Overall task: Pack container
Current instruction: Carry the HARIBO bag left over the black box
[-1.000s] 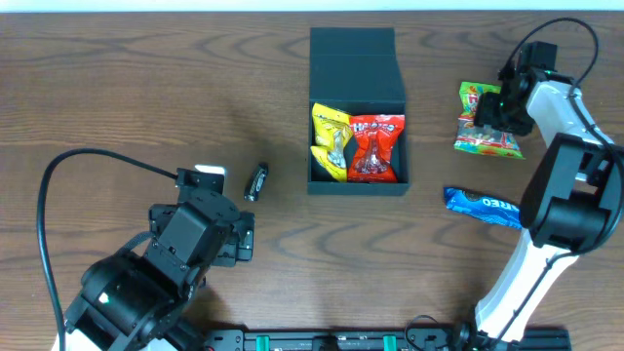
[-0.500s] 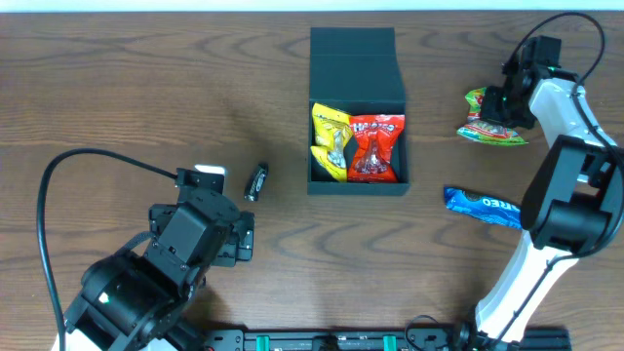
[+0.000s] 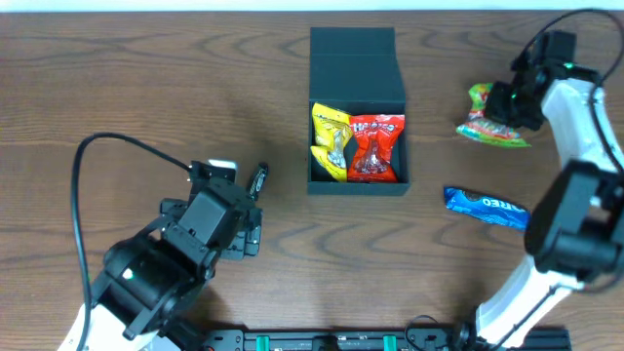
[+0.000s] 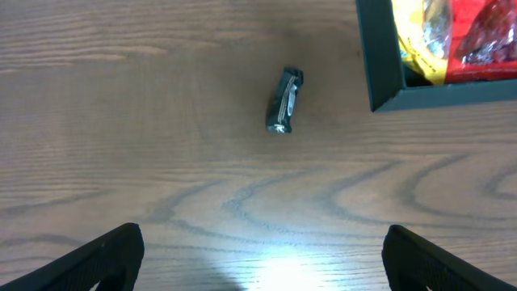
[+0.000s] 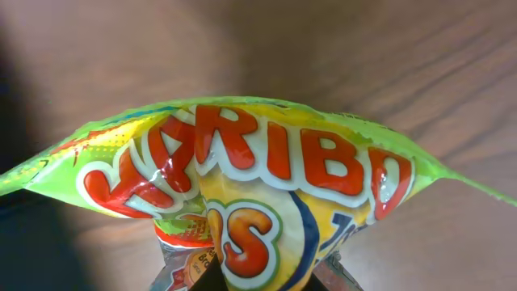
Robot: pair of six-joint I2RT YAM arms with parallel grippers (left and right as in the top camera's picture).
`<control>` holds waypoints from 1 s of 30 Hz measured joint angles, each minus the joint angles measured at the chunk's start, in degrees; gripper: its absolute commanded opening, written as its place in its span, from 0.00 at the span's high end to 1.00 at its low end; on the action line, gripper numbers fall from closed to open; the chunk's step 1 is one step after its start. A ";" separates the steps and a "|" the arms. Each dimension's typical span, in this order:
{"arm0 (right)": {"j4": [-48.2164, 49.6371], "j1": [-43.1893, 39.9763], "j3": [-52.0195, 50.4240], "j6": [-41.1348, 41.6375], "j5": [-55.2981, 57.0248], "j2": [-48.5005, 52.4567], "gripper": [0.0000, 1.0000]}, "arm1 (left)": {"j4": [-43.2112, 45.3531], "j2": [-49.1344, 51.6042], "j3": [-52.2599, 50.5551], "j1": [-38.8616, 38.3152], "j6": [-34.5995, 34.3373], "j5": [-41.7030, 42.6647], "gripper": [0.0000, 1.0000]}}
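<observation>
The dark teal-black container (image 3: 357, 57) stands open at the table's middle back, its flap lid lying behind it; its corner shows in the left wrist view (image 4: 380, 73). Inside lie a yellow packet (image 3: 330, 140) and a red packet (image 3: 376, 148). My right gripper (image 3: 509, 105) is shut on a green and yellow Haribo bag (image 3: 492, 115), held above the table right of the container; the bag fills the right wrist view (image 5: 258, 194). My left gripper (image 4: 262, 263) is open and empty, near a small dark candy bar (image 3: 257, 180) that also shows in the left wrist view (image 4: 284, 100).
A blue packet (image 3: 485, 206) lies on the wood table front right of the container. A black cable (image 3: 127, 151) arcs over the left arm. A white strip runs along the table's far edge.
My right gripper has lifted the Haribo bag off the table and tipped it. My left arm has moved right and forward, toward the small dark candy bar.
</observation>
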 measured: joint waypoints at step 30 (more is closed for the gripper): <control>-5.53 28.55 0.04 8.76 -2.91 -7.98 0.99 | -0.42 -0.59 0.00 0.00 0.02 0.31 0.05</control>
